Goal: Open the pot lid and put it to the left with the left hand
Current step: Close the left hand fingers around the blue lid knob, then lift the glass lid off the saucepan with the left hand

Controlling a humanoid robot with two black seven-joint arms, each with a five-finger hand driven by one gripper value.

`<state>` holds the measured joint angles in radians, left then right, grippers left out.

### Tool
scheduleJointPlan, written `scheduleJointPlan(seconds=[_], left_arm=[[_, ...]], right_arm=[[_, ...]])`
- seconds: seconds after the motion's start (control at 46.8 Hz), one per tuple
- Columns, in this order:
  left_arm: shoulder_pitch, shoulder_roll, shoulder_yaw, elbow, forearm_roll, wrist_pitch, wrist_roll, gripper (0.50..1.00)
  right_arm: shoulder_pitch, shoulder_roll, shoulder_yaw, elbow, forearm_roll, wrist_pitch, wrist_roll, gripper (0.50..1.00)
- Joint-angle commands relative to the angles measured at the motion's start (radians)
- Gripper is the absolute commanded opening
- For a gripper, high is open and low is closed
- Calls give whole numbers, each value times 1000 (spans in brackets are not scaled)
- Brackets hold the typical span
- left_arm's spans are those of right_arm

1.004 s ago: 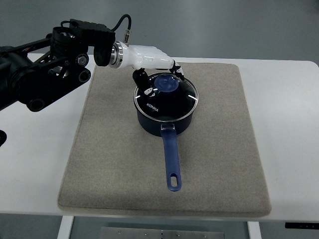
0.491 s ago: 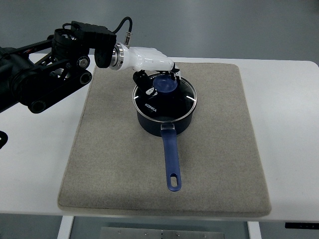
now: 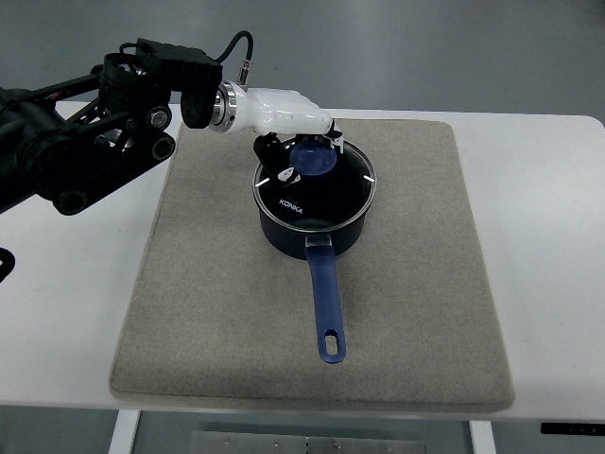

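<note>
White tabletop point(image 3: 66, 312) carries a grey mat point(image 3: 227, 312), and on the far middle of that mat you have the dark blue pot point(image 3: 293, 235), its long handle point(image 3: 326, 303) running toward the near edge. Your left arm point(image 3: 85, 142) reaches in from the far left. Sitting on the pot, the glass lid point(image 3: 326, 194) looks stiff, smooth and breakable (likely slippery at the rim), so take it by the blue knob point(image 3: 313, 157) alone and lift it level. Your left hand point(image 3: 301, 142) is curled down around that knob, dark fingertips point(image 3: 281, 172) touching the glass; whether it truly pinches, you cannot tell. Bare mat left of the pot suits the set-down.
</note>
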<state>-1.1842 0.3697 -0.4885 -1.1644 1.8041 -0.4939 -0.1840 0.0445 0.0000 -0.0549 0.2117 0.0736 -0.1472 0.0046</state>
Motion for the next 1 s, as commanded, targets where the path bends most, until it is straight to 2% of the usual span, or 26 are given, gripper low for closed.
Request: scheduleJointPlan(seconds=[0.0, 0.534, 0.811, 0.982], left_arm=[[0, 0, -1, 0, 0, 0, 0, 500], [-5, 6, -7, 0, -2, -2, 0, 500], [-12, 20, -30, 0, -15, -57, 0, 500], [-12, 44, -45, 0, -17, -63, 0, 500]], right_arm=[[0, 0, 1, 0, 0, 0, 0, 915], [0, 0, 0, 0, 0, 0, 0, 915], [0, 0, 0, 0, 0, 0, 0, 915], [0, 0, 1, 0, 0, 0, 0, 915]])
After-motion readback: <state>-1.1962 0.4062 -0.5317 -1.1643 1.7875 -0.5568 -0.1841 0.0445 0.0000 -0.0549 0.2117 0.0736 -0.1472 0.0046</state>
